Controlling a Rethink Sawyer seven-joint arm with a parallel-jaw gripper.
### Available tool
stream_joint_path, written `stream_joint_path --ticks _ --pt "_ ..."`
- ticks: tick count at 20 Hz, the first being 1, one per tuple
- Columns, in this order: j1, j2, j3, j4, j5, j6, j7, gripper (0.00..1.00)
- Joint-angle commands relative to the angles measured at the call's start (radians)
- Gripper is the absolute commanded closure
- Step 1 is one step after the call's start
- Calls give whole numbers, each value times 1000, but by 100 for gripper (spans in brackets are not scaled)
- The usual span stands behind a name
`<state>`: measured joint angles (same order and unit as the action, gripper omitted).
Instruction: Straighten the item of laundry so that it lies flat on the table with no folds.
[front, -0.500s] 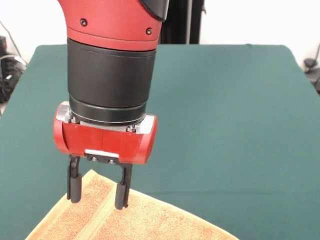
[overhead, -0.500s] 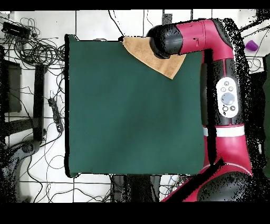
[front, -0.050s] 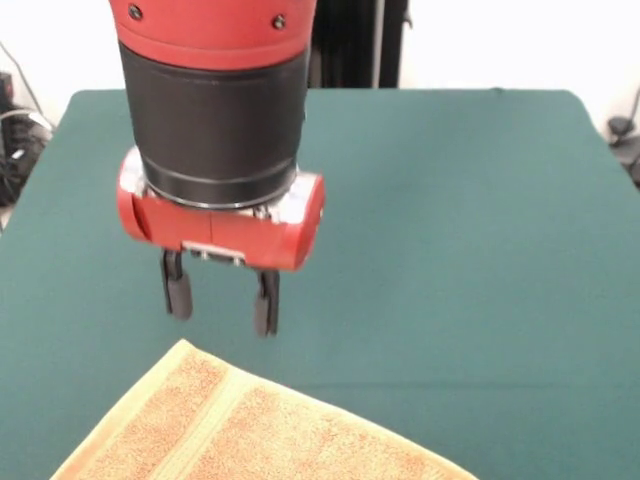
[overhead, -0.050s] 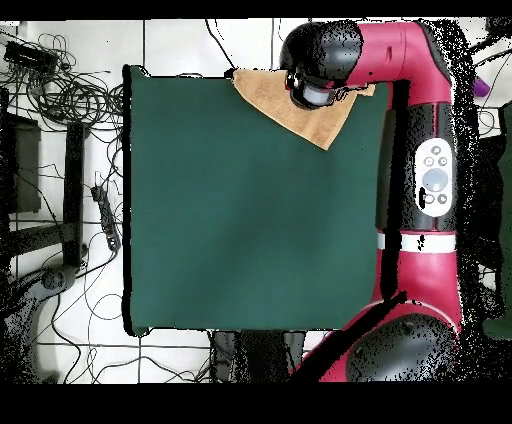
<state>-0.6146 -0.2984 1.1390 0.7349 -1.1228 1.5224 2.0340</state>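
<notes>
Towel (front, -0.050s: 250, 430) flat on table (front, -0.050s: 450, 250), pincer (front, -0.050s: 221, 306) above (open, empty)

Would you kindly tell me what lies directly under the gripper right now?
In the front view the open gripper hangs over the towel, inside its corner. In the overhead view the arm covers that spot, so contact cannot be checked there.

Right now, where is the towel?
Front view: the towel lies at the table's bottom-left edge, below the open, empty claw. Overhead: top-right corner.
</notes>
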Motion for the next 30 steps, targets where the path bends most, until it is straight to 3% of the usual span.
stream_joint_path --ticks 1,8,13,17,18,20,30 --pt "74 105 -97 -166 -15 84 -134 0" --pt "109 182 -89 -291 -104 16 -148 0" --pt "133 223 -24 -397 -193 4 -223 0" --pt "147 242 46 -463 -266 7 -243 0" --pt "163 262 108 -506 -333 12 -260 0" --pt "164 262 156 -527 -382 20 -266 0" --pt "145 277 386 -566 -616 -21 -345 0"
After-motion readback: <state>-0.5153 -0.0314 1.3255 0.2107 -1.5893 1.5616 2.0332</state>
